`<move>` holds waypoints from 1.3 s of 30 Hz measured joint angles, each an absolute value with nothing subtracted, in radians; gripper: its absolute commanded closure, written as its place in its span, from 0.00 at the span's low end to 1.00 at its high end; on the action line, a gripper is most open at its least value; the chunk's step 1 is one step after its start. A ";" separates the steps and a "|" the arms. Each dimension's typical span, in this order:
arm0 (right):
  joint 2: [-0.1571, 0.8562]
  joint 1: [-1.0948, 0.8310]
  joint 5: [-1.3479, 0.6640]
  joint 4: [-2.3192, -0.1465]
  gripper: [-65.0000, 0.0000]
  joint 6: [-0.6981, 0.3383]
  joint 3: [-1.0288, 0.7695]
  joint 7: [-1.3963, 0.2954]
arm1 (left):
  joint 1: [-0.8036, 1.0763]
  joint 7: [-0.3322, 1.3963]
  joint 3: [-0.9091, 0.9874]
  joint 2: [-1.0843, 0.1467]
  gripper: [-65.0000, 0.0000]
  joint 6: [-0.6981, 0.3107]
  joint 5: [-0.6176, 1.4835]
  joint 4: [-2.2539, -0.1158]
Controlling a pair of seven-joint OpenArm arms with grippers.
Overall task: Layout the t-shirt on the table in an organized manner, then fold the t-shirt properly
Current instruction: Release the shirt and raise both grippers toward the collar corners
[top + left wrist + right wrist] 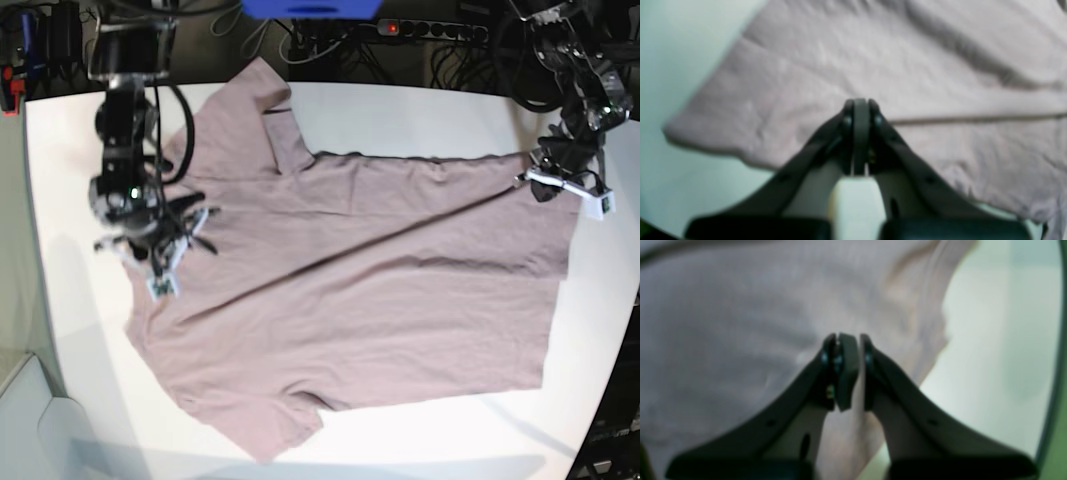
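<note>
The dusty-pink t-shirt lies spread on the white table, neck and sleeves to the left, hem to the right. A taut crease runs across it between the two grippers. My left gripper is at the far hem corner; in the left wrist view its jaws are pressed together on the t-shirt, with a seam line leading off from the tips. My right gripper is at the far shoulder; in the right wrist view it pinches the t-shirt through a narrow gap.
Cables and a power strip line the table's far edge. Bare white table shows right of the hem corner and beside the shoulder. The table's curved edge runs close to the right arm's base.
</note>
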State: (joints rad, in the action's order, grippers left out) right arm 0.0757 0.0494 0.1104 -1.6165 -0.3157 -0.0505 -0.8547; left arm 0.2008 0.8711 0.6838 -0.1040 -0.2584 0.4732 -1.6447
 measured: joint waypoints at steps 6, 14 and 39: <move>0.077 -0.069 0.109 -1.616 0.93 -0.315 -0.054 -0.771 | 0.199 0.872 0.683 -0.125 0.99 -0.258 0.472 -1.645; 0.150 -0.076 0.089 -1.537 0.93 -0.314 -0.083 -0.712 | 0.203 0.876 0.685 -0.141 0.99 -0.258 0.471 -1.644; 0.178 -0.179 0.105 -1.891 0.93 -0.315 -0.103 -0.770 | 0.306 0.920 0.683 -0.139 0.87 -0.259 0.476 -1.649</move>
State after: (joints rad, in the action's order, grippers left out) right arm 0.1783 -0.1791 0.1055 -1.8912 -0.3153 -0.1032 -0.7696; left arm 0.3061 0.9199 0.6834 -0.1387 -0.2588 0.4763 -1.6489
